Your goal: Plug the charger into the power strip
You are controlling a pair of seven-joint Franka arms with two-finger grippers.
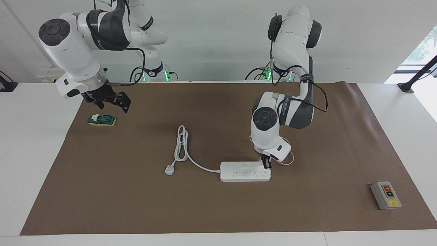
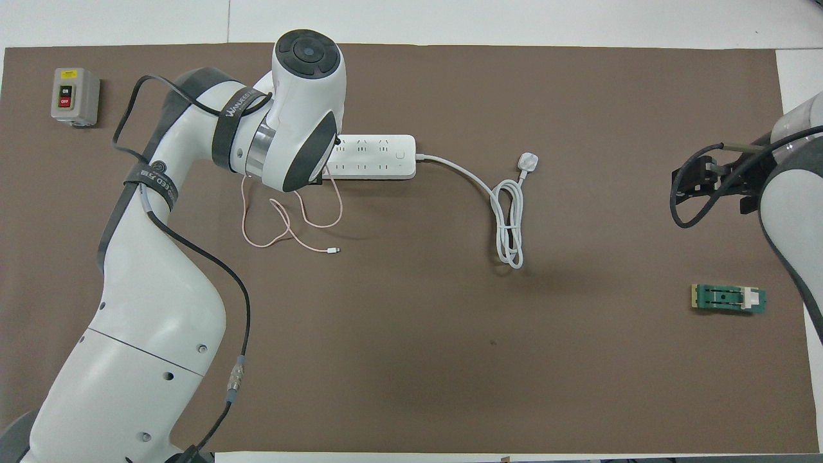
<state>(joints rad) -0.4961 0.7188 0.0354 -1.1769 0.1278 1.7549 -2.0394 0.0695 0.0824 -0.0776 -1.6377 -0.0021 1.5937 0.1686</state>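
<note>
The white power strip (image 1: 244,171) lies flat in the middle of the brown mat and also shows in the overhead view (image 2: 379,157). My left gripper (image 1: 266,164) points down onto the strip's end toward the left arm's side, fingertips at its top face. It is shut on the charger, whose pink cube is almost hidden between the fingers. The thin pink cable (image 2: 289,225) loops from the gripper onto the mat, nearer to the robots than the strip, and ends in a tiny connector (image 2: 333,251). My right gripper (image 1: 112,100) waits open in the air above a small green block (image 1: 101,120).
The strip's thick white cord (image 1: 184,150) coils toward the right arm's end, ending in a grey-white three-pin plug (image 1: 169,169). A small grey box with red and black buttons (image 1: 385,194) sits at the mat's corner farthest from the robots, on the left arm's side.
</note>
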